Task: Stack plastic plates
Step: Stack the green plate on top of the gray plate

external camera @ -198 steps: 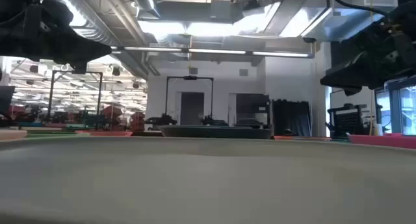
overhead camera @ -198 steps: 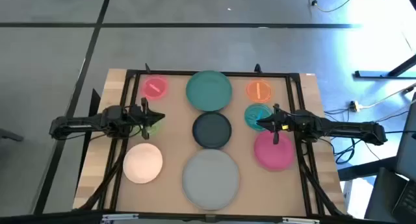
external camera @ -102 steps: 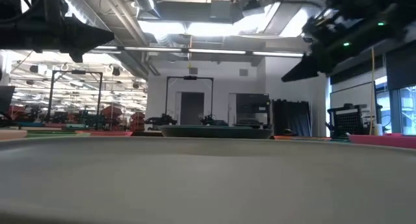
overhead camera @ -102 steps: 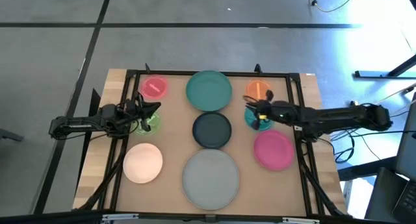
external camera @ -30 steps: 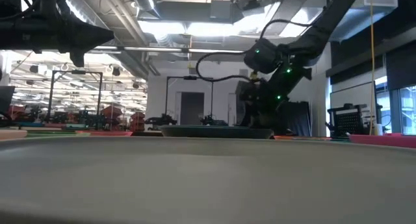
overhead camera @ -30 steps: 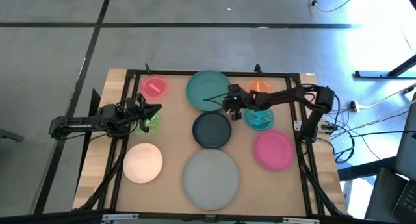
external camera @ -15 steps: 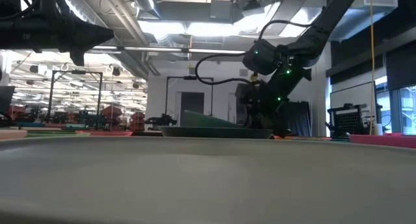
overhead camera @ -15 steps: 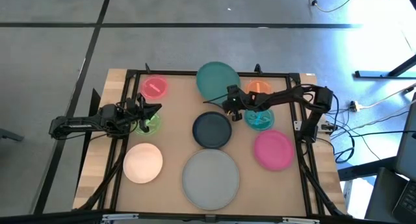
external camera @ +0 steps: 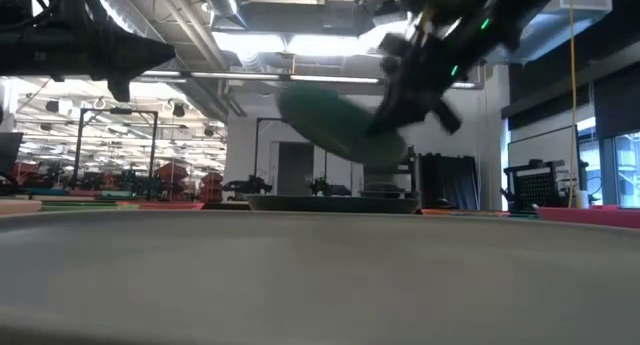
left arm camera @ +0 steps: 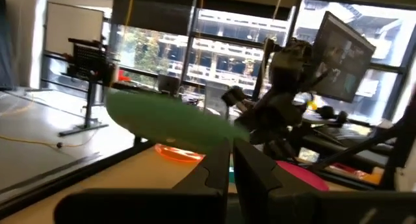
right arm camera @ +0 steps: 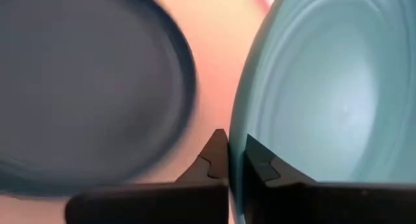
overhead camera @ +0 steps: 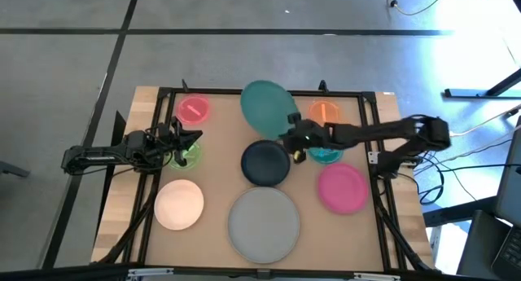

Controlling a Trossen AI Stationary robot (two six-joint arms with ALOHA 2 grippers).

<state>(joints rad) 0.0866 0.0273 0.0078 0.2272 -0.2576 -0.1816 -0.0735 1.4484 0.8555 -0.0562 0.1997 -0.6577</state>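
Observation:
The teal plate (overhead camera: 266,103) is in the air over the far middle of the table, tilted; the low view shows the teal plate (external camera: 338,125) above the table line. My right gripper (overhead camera: 293,139) is shut on its rim. The dark navy plate (overhead camera: 265,162) lies flat just nearer, beside the gripper. My left gripper (overhead camera: 192,143) waits, shut, over the small green plate (overhead camera: 189,154) at the table's left. The grey plate (overhead camera: 263,224) rests flat at the near middle. My right gripper pinches the teal plate's rim (right arm camera: 236,152) between its two fingers, on the plate's near-right edge. The fingers come from the table's right, slanting a little down. The plate is lifted clear of the table and tilted, reaching from the gripper toward the far edge.
Flat on the table lie the small pink plate (overhead camera: 193,109), orange plate (overhead camera: 324,111), blue plate (overhead camera: 327,155) partly under my right arm, magenta plate (overhead camera: 342,188) and cream plate (overhead camera: 179,204). A black frame (overhead camera: 370,126) rims the table.
My right gripper has moved left toward the middle of the table and now has the teal plate in its hold. The plate lay flat a second ago, then tipped up on its far edge, and now hangs clear of the table, tilted.

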